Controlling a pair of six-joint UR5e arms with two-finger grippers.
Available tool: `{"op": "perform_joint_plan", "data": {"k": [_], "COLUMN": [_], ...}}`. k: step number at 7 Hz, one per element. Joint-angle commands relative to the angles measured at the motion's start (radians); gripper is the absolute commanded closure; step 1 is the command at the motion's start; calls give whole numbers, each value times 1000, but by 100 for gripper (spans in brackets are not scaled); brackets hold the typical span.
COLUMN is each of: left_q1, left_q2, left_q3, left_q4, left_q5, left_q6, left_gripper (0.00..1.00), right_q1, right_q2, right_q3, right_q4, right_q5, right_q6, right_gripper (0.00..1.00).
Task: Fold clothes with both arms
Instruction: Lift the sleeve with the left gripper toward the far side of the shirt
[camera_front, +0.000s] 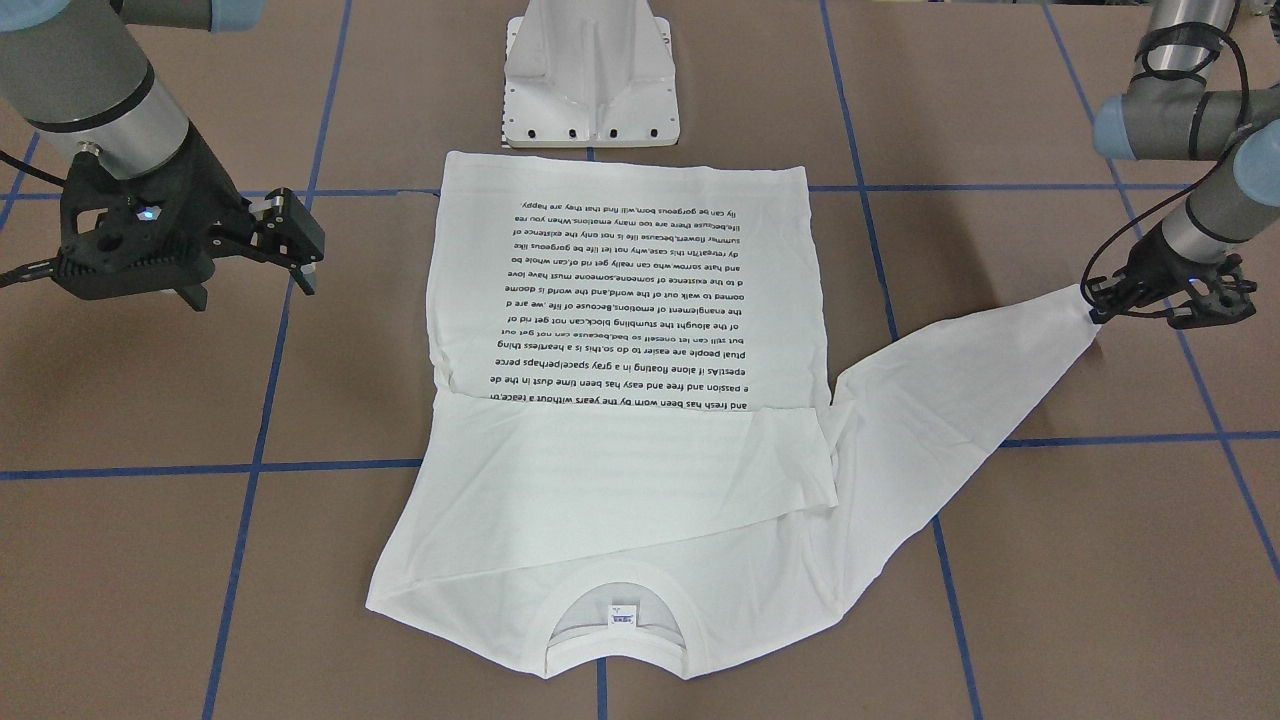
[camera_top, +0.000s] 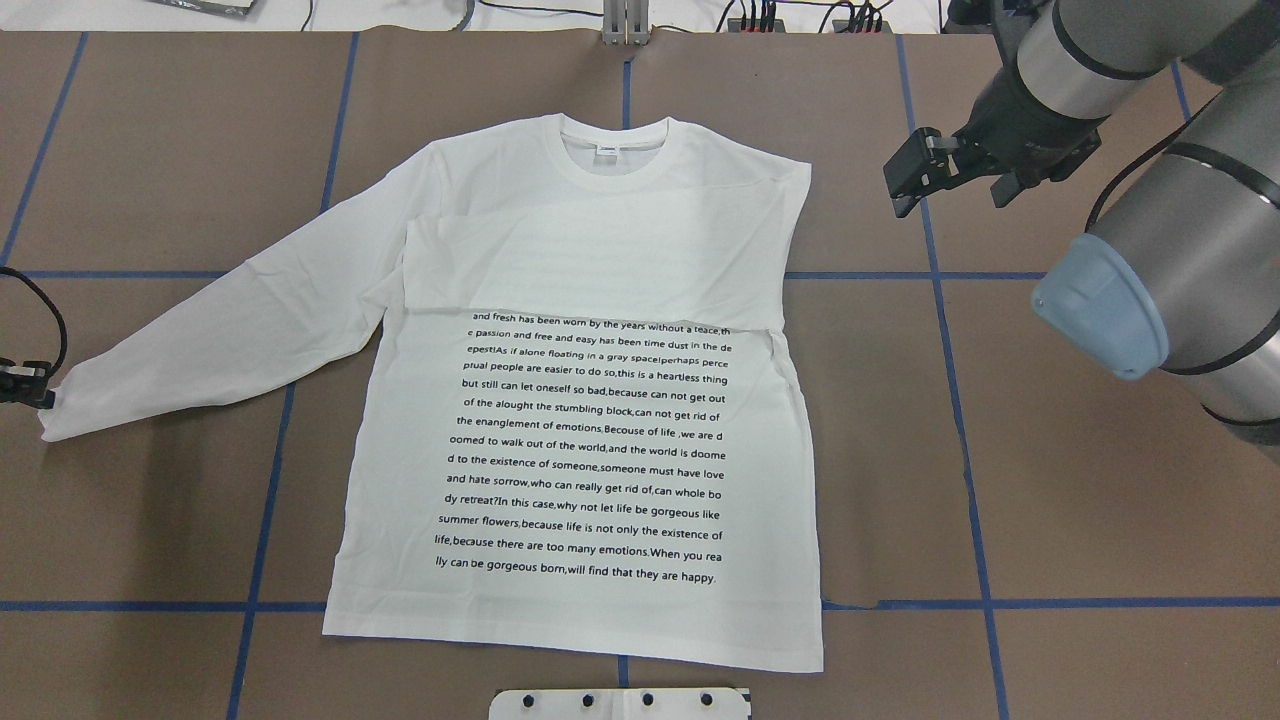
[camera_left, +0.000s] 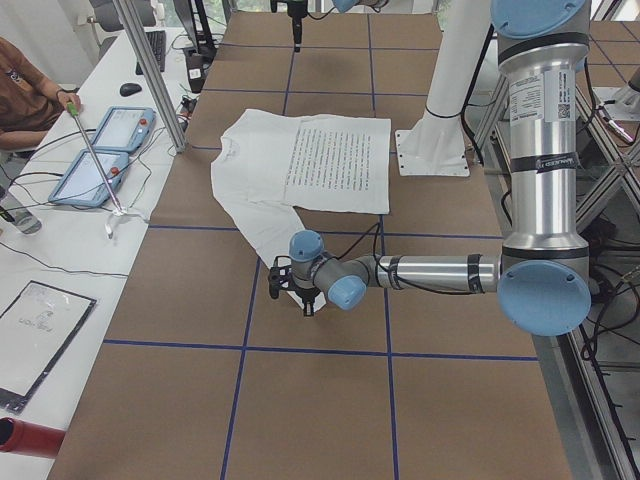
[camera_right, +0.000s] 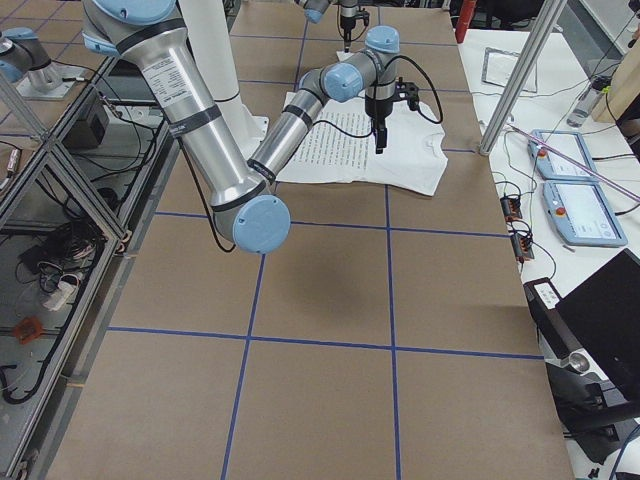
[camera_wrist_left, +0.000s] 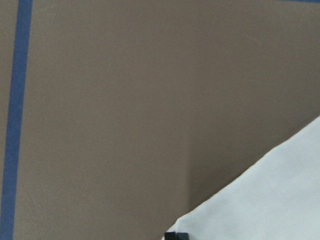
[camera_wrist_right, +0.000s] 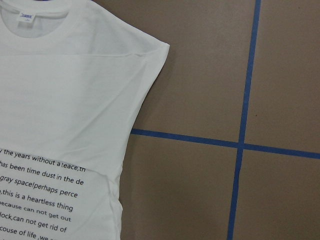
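Shirt, white, flat, one sleeve outstretched

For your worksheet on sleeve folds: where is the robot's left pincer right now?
In the overhead view the left pincer sits at the far left edge, at the cuff of the shirt, on its outstretched sleeve.

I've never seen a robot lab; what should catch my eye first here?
A white shirt printed with black text lies flat on the table, one sleeve folded across its chest. Its other sleeve stretches out sideways, held at the cuff by the left tool, while the right tool hovers open beside the opposite shoulder.
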Motion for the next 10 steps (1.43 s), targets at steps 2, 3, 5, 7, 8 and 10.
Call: {"op": "perform_joint_plan", "data": {"k": [2,3,5,7,8,10], "left_q1": [-39,-89,-123,-125,-122,-105], "left_q2": [7,-34,-236,-541,-639,-820], "left_q3": [-103,-159,-297,-344,-344,-349], "left_q4": [42,155,511,872,945,938], "left_q5": [-15,-36,-38,-44,-93,-256], "left_q6": [8,16,16,-2,-93,-429], "left_gripper": [100,100,100,100,100,100], "right_q1": [8,16,63,86,98,149], "right_q2": [-2,-14,-102,-222,-297,-380], "right_q3": [1,16,87,144,174,182], "right_q4": [-3,-10,-10,-4,0,2], "right_q5": [1,1,32,32,30,32], "right_q6": [0,0,-2,-8,-47,-147], "right_gripper": [0,0,0,0,0,0]}}
